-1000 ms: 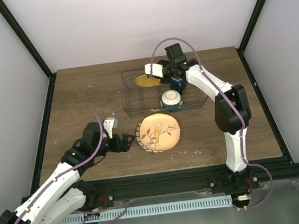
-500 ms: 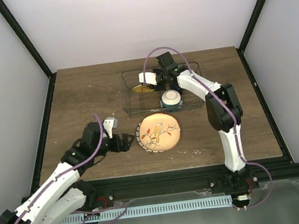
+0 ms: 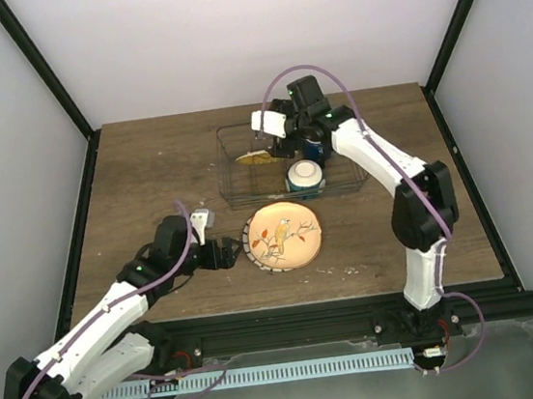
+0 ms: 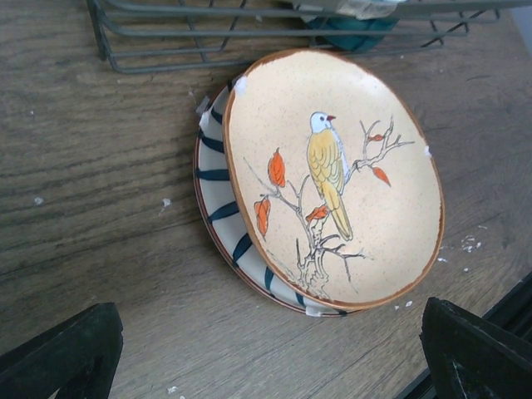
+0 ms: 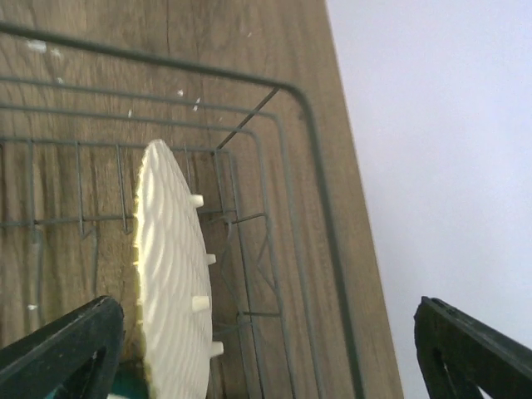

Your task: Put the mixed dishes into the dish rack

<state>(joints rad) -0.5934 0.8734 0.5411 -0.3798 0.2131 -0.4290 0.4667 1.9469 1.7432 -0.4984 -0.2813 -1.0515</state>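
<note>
Top view: we note the right gripper (image 3: pixel 265 144) above the yellow plate (image 3: pixel 258 159) in the dish rack (image 3: pixel 224 171). The cream plate (image 3: pixel 284 235) lies just ahead of the left gripper (image 3: pixel 229 253).
Left wrist: fingers (image 4: pixel 66 349) spread, cream plate (image 4: pixel 332 174) ahead, untouched.
Right wrist: fingers (image 5: pixel 58 345) spread, yellow plate (image 5: pixel 170 274) upright below.

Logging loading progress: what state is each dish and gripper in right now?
yellow plate: on edge in the dish rack, not gripped
bowl: in dish rack, opening down
mug: in dish rack, mostly hidden
bird plate: flat on striped plate, on table
left gripper: open, empty
right gripper: open, above dish rack
</note>
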